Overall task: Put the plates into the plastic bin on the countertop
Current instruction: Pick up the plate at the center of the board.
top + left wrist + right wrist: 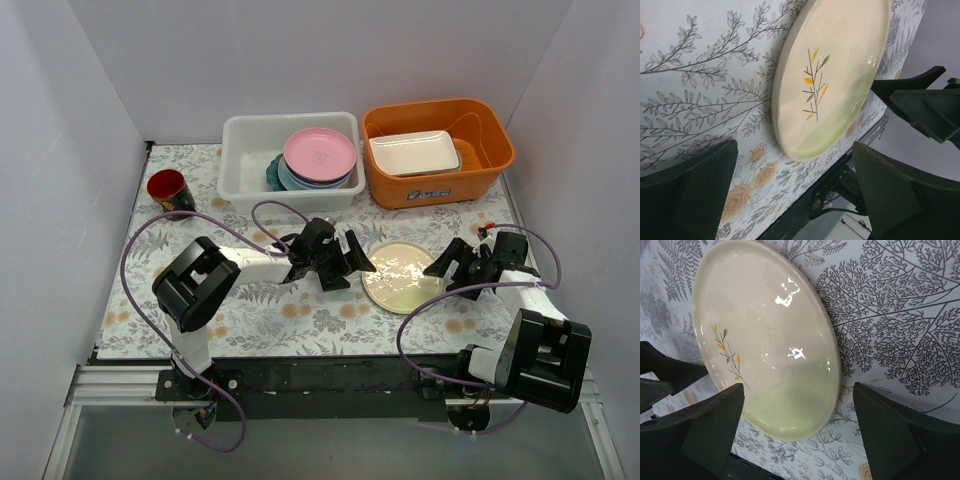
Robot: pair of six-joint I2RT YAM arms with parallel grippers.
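A cream leaf-patterned plate [403,276] lies flat on the cloth-covered countertop [290,315] between my two grippers. It also shows in the left wrist view [830,75] and the right wrist view [765,340]. My left gripper [355,256] is open and empty just left of the plate. My right gripper [447,268] is open and empty at the plate's right edge. The white plastic bin [245,150] at the back holds a pink plate [320,153] on top of a light blue plate [300,183] and a teal one [272,172].
An orange tub [480,165] with a white rectangular tray [414,152] stands to the right of the bin. A red cup [170,191] stands at the far left. The table's front edge [330,355] runs below the plate.
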